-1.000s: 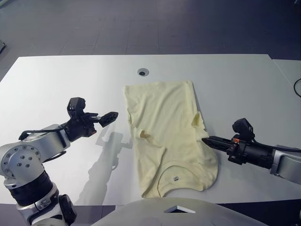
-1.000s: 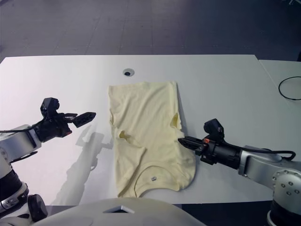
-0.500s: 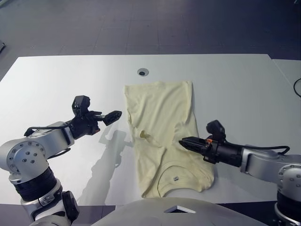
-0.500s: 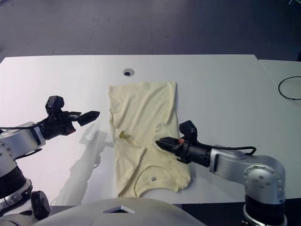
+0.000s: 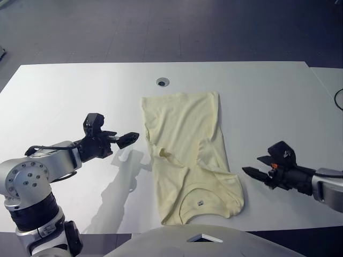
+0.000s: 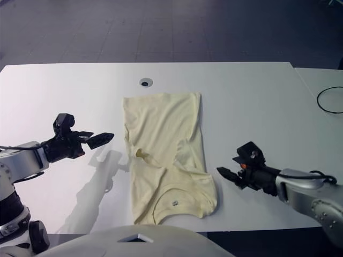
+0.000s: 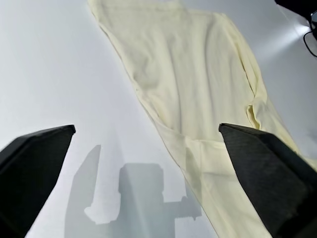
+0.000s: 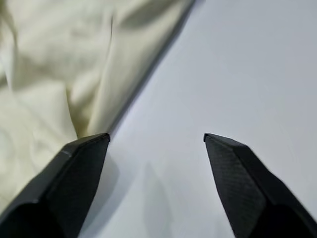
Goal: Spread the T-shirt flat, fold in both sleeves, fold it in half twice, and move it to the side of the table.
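A pale yellow T-shirt (image 5: pixel 187 144) lies lengthwise on the middle of the white table (image 5: pixel 64 96), collar at the near end and hem at the far end. Both sleeves lie folded in over its body, with wrinkles near the collar. My left gripper (image 5: pixel 128 140) hovers open just left of the shirt's left edge, holding nothing; its wrist view shows the shirt (image 7: pixel 198 74) ahead between spread fingers. To the right of the shirt's near corner my right gripper (image 5: pixel 252 172) is open and empty above bare table, the shirt's edge (image 8: pixel 49 74) close beside one finger.
A round cable hole (image 5: pixel 163 82) sits in the table beyond the hem. A black cable loop (image 6: pixel 329 100) lies on the neighbouring surface at far right. Bare white tabletop stretches on both sides of the shirt.
My right gripper carried the right sleeve inward over the shirt, let go and drew back to the right. The sleeve now lies folded in. The left gripper edged slightly toward the shirt.
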Controlling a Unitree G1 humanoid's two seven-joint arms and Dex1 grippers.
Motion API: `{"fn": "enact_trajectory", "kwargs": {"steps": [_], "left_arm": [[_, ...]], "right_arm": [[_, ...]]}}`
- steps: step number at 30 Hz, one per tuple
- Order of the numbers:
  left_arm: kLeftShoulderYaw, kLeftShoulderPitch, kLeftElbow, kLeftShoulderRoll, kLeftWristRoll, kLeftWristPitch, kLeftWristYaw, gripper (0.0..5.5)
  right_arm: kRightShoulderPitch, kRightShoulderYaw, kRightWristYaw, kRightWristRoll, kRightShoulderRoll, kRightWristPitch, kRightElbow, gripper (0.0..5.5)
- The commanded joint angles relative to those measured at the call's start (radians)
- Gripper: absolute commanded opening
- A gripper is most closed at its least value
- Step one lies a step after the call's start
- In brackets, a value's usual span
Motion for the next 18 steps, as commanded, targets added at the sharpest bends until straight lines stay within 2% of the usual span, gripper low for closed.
{"fn": "enact_trajectory", "kwargs": {"steps": [1,7,14,16,18], "left_arm": [[-0.018,0.01,-0.005,0.017,0.021,-0.002,-0.015,5.4],[-0.028,0.007,-0.015,0.005,0.031,0.004,-0.021,5.4],[-0.067,0.032,-0.036,0.005,0.059,-0.027,-0.03,5.4],[-0.098,0.055,-0.069,0.039,0.072,-0.081,-0.064,5.4],[-0.139,0.096,-0.129,0.096,0.104,-0.202,-0.148,5.4]], "right_arm": [[0.055,0.036,0.101,-0.109,-0.021,-0.074,-0.032,4.39],[0.042,0.09,0.146,-0.135,0.028,-0.085,-0.084,5.36],[-0.055,0.261,0.13,-0.188,0.086,-0.069,-0.122,5.39],[-0.074,0.248,0.134,-0.202,0.084,-0.073,-0.108,5.39],[-0.096,0.184,0.158,-0.202,0.076,-0.091,-0.082,5.39]]}}
